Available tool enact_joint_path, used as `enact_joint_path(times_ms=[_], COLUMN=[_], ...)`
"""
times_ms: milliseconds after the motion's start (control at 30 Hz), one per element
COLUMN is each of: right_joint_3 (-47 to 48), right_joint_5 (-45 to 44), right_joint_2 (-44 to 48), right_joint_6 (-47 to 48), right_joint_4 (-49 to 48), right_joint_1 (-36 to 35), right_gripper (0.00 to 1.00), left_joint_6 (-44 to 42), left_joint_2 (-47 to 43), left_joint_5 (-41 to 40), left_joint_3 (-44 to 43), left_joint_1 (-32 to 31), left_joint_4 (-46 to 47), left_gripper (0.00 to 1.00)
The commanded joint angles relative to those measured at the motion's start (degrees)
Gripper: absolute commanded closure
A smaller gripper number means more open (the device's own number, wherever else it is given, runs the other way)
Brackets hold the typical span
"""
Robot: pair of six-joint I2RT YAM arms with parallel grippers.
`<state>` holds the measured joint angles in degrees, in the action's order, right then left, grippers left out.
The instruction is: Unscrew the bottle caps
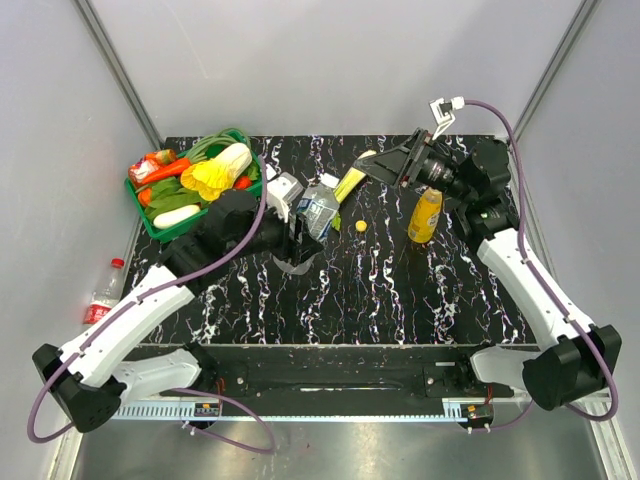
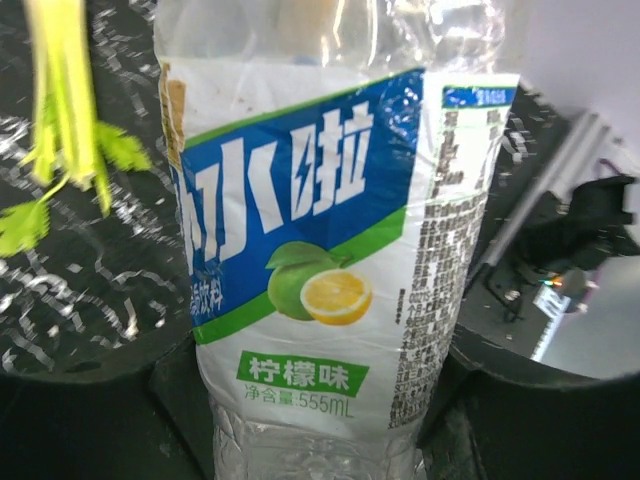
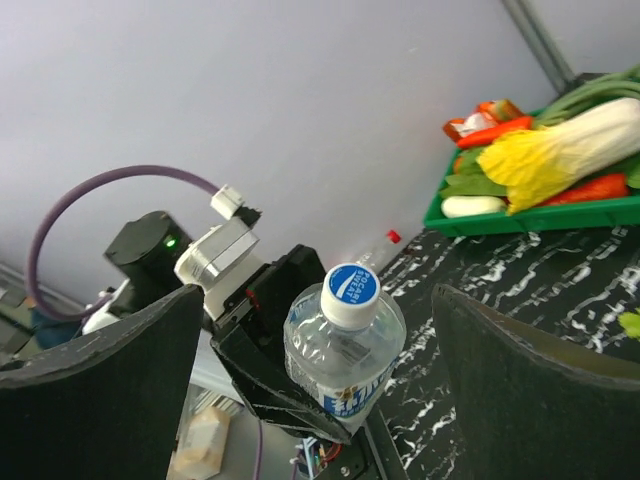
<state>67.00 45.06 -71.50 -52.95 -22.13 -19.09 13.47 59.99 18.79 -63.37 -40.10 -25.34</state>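
Top external view gives us the black counter (image 1: 380, 290) with the green tray (image 3: 530, 217) of vegetables at its far left corner; we take the tray to be no part of the job.

Of the three bottles, the blue-label bottle (image 1: 320, 208) is off the counter near its middle, grasped around the body by the left fingers (image 2: 90, 430). Its blue-and-white cap (image 3: 351, 288) is on. The right fingers (image 3: 540, 390) stand spread wide just in front of that cap, holding nothing. The juice bottle (image 1: 425, 215) sits right of centre below the right wrist. The red-label bottle (image 1: 104, 292) lies beyond the counter's left edge, its red cap on.

A small yellow disc (image 1: 361, 226) lies on the counter between the two nearer bottles. We judge it to be the juice cap, so one bottle seems done, one is in hand and one is untouched.

The juice bottle's neck is too small for us to confirm that it is open. The left wrist view cuts off the held bottle's top. We cannot tell whether the blue-and-white cap is loosened.
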Motion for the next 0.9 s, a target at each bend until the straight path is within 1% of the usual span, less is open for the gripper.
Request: enact_joint_path(times_ms=[0, 100, 167, 200, 400, 433, 500, 633, 733, 800, 833, 867], right_joint_3=[4.1, 4.7, 4.4, 4.5, 5.1, 5.0, 4.6, 3.2, 2.8, 2.6, 2.5, 2.5], right_joint_5=[-6.6, -6.9, -6.6, -6.1, -7.8, -7.8, -7.6, -7.8, -7.4, -6.4, -6.0, -5.3], right_joint_2=[1.5, 0.9, 0.1, -0.5, -2.7, -3.1, -4.0, -5.0, -5.5, -5.9, -6.2, -6.5], right_joint_6=[8.6, 8.6, 7.5, 7.1, 7.9, 7.9, 6.9, 4.9, 3.9, 3.6, 3.4, 2.9], right_joint_4=[14.9, 16.3, 15.5, 15.4, 16.7, 16.8, 15.9, 13.7, 12.6, 11.6, 11.1, 10.6], right_joint_1=[0.2, -0.1, -0.4, -0.6, -3.1, -3.3, -3.5, -3.6, -3.6, -3.6, -3.6, -3.6], right_gripper=[0.00, 0.00, 0.00, 0.00, 0.00, 0.00, 0.01, 0.08, 0.17, 0.30, 0.34, 0.35], left_joint_6=[-1.3, -0.4, 0.8, 1.3, 2.1, 2.2, 2.6, 3.2, 3.3, 3.2, 3.2, 3.2], left_joint_2=[1.3, 3.8, 5.1, 5.6, 11.8, 12.7, 14.1, 15.9, 16.6, 16.8, 16.8, 16.9], left_joint_5=[-18.5, -26.8, -32.9, -35.8, -51.8, -53.5, -55.6, -55.8, -55.5, -55.4, -55.3, -55.3], left_joint_3=[-4.5, -6.5, -7.4, -7.6, -12.1, -13.0, -14.1, -15.1, -15.3, -15.4, -15.4, -15.5], left_joint_1=[-3.1, -6.0, -8.1, -9.5, -17.9, -18.7, -20.3, -21.8, -22.1, -22.2, -22.3, -22.2], left_joint_4=[-5.9, -7.8, -8.7, -8.8, -12.6, -13.1, -13.7, -13.7, -13.7, -13.7, -13.7, -13.7], left_gripper=[0.78, 0.79, 0.86, 0.87, 0.87, 0.87, 0.89, 0.89, 0.89, 0.89, 0.89, 0.89])
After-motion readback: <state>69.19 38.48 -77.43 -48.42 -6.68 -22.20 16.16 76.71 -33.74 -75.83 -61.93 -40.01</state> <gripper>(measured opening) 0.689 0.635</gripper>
